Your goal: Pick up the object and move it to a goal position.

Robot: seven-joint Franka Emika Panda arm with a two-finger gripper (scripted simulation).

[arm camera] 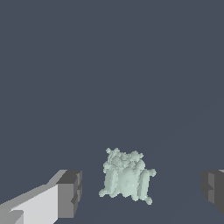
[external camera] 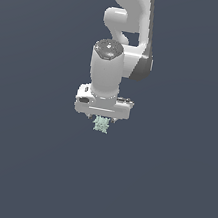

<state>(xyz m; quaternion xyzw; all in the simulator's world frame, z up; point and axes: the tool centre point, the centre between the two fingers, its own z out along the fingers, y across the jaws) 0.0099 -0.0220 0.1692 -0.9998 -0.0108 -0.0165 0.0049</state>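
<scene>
Writing: you have no brand, label or lettering to read in either view.
Gripper [arm camera: 140,192]: released; in the wrist view your two dark finger pads [arm camera: 70,192] stand wide apart with clear gaps to the lump on both sides.
Object [arm camera: 126,179]: the pale mint-green spiky lump lies between the fingers, touching neither.
Exterior view: you see the gripper [external camera: 100,118] pointing straight down, the object [external camera: 101,125] peeking out just beyond it at 6 o'clock; the fingers are mostly hidden here.
Wrist only: the finger spread and the lump's ridged, knobbly surface.
Arm [external camera: 123,42]: white links rise to 12 o'clock, shown only in the exterior view.
</scene>
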